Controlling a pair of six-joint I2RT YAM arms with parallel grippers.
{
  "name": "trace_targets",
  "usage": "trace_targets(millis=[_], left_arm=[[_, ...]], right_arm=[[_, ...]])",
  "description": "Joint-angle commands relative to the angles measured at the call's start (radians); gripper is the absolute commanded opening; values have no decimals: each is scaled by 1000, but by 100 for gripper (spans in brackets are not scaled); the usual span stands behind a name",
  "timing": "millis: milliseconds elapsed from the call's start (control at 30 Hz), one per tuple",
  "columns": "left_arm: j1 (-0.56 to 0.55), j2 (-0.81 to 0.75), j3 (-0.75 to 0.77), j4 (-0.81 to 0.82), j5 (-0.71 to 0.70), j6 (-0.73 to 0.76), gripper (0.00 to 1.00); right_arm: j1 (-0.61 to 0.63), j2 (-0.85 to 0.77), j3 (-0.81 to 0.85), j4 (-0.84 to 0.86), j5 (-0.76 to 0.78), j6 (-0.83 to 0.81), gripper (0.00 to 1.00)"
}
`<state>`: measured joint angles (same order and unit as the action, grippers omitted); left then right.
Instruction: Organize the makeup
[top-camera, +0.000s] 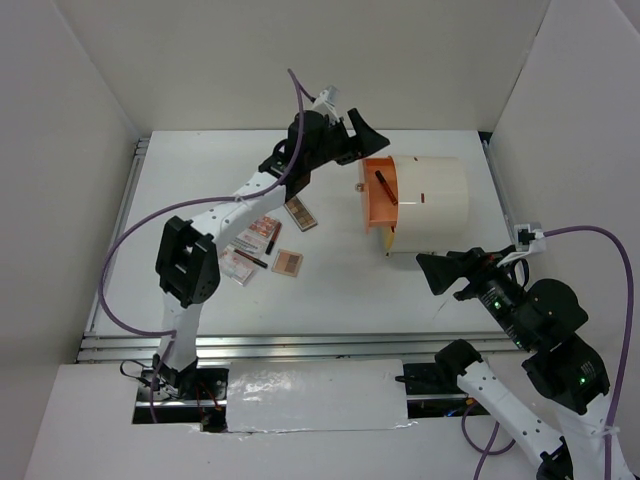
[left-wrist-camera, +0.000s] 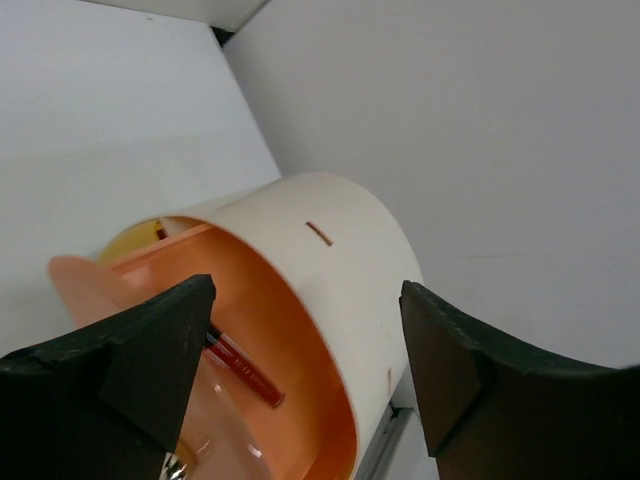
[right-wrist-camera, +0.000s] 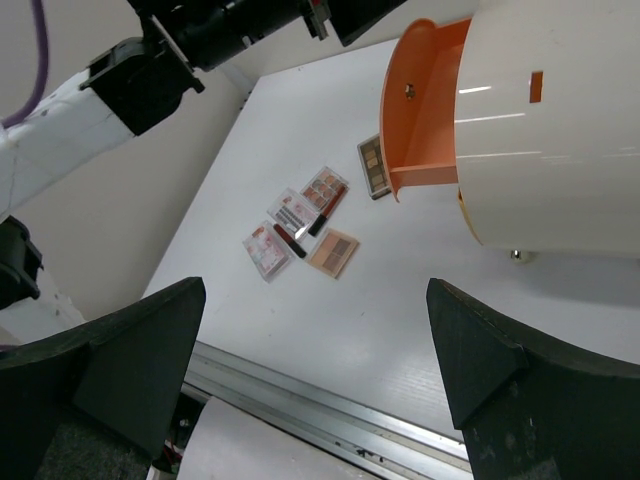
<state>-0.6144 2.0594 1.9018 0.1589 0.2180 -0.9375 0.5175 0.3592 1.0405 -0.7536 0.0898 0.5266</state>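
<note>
The white bench (top-camera: 340, 300) carries a cream container (top-camera: 435, 195) toward its far right corner. The container appears to lie on its side, with an orange drawer (top-camera: 375, 205) swung open toward the middle of the bench.

The left gripper (left-wrist-camera: 305, 300) hangs just above that drawer, jaws spread wide with nothing between them. The right gripper (right-wrist-camera: 312, 300) waits near the right part of the near edge, also fully spread and empty, pointing across the bench.

Most of the makeup lies toward the left edge, about midway between the near and far edges. There are 2 bare palettes (top-camera: 300, 213), 1 of them close to the drawer and the other (top-camera: 288, 262) nearer the near edge. Beside them lie white-pink packets (top-camera: 258, 235) with at least 1 slim stick (right-wrist-camera: 290, 240) among them. 1 dark stick (left-wrist-camera: 245, 367) already rests inside the drawer.

The main risk is likely the left arm's exit. Its fingers sit close over the drawer rim, so a sideways swing could clip the rim. That could swing the drawer shut or nudge the round container into rolling, spilling the stick. The remaining items overlap, so a low pinch could drag a neighbouring item or slip off a flat packet.
</note>
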Motion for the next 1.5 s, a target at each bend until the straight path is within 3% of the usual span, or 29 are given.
trace_targets(millis=[0, 67, 100, 167, 233, 333, 400, 467, 667, 800, 1033, 1233, 1467], left_arm=[[1, -200, 14, -95, -142, 103, 90], [2, -261, 25, -336, -279, 146, 99], [5, -319, 20, -416, -445, 166, 100], [10, -372, -10, -633, -616, 145, 99], [31, -448, -137, -718, -762, 73, 99], [76, -530, -370, -743, -810, -12, 99], [125, -542, -497, -731, -786, -55, 97], [171, -526, -562, -667, -687, -6, 91], [202, -352, -547, -515, -465, 293, 83], [202, -323, -598, -489, -462, 335, 61], [202, -292, -678, -435, -362, 378, 62], [200, -228, -687, -386, -284, 433, 57], [202, -173, -664, -390, -287, 422, 49]], right_arm=[[4, -2, 7, 3, -4, -5, 100], [4, -5, 0, 8, -10, -4, 100], [4, -6, -5, 16, -10, -4, 100], [6, -11, -22, 26, -16, 0, 100], [7, -6, -42, 51, -19, 3, 100], [6, 20, -63, 89, -42, 9, 100], [6, 33, -68, 115, -73, 16, 100], [6, 52, -76, 128, -84, 21, 100], [6, 60, -77, 129, -99, 21, 100], [6, 46, -79, 109, -91, 10, 100], [6, 61, -94, 134, -85, 12, 100], [6, 63, -117, 149, -85, 16, 100], [6, 64, -119, 148, -85, 15, 100]])
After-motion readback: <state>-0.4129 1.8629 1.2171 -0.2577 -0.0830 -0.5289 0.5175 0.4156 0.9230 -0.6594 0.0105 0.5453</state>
